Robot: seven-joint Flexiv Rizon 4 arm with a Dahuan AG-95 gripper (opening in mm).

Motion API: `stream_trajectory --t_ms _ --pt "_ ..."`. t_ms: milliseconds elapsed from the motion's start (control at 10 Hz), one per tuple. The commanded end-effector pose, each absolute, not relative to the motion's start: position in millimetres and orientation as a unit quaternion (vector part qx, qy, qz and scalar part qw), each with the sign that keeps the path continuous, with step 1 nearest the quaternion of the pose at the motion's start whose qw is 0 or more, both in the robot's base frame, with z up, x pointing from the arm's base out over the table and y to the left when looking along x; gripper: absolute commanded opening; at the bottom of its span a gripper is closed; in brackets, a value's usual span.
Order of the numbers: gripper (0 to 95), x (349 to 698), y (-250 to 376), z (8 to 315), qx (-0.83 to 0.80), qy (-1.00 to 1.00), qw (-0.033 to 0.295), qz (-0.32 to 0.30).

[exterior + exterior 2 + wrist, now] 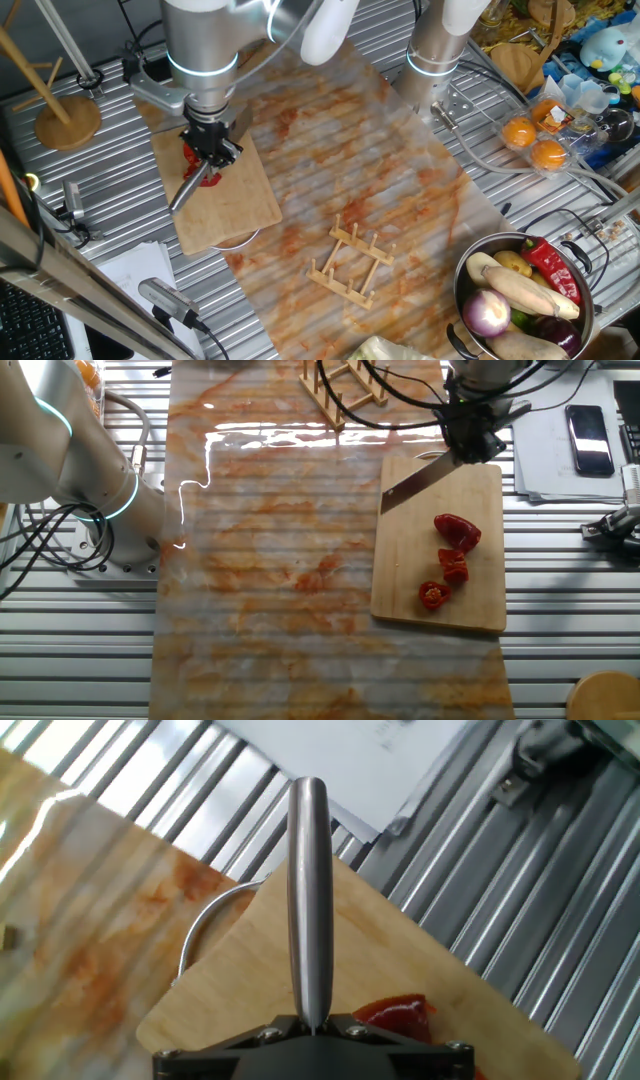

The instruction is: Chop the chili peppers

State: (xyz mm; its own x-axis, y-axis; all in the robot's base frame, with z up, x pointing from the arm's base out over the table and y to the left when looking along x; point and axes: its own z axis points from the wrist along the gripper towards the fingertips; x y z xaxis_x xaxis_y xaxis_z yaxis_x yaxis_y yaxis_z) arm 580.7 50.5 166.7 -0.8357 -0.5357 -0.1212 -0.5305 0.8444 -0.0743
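Chili peppers (pixel 447 561) lay on cutting board (pixel 470 610) as three red pieces, mid-board. Hand (pixel 474 448) sat over board's far edge, clamped on knife (pixel 425 482); blade rested across board corner.

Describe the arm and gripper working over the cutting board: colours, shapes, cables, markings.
The arm is a thick silver-grey cylinder with white casing higher up and a glowing cyan ring around a joint. Below the ring it narrows to a black, blocky two-finger gripper. Black cables trail from the wrist. No lettering is legible.
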Motion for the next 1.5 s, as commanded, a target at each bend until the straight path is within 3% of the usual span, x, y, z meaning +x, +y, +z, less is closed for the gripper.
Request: stream_trajectory --t_ms 100,300,600,1500 --pt "0.0 591 28 161 -0.297 0.953 0.059 -0.014" --pt "0.0 614 1 156 -0.316 0.948 0.035 -0.009" --pt "0.0 636 -16 148 -0.330 0.943 0.027 -0.005" --pt "0.0 640 -5 108 -0.333 0.943 0.025 0.005"
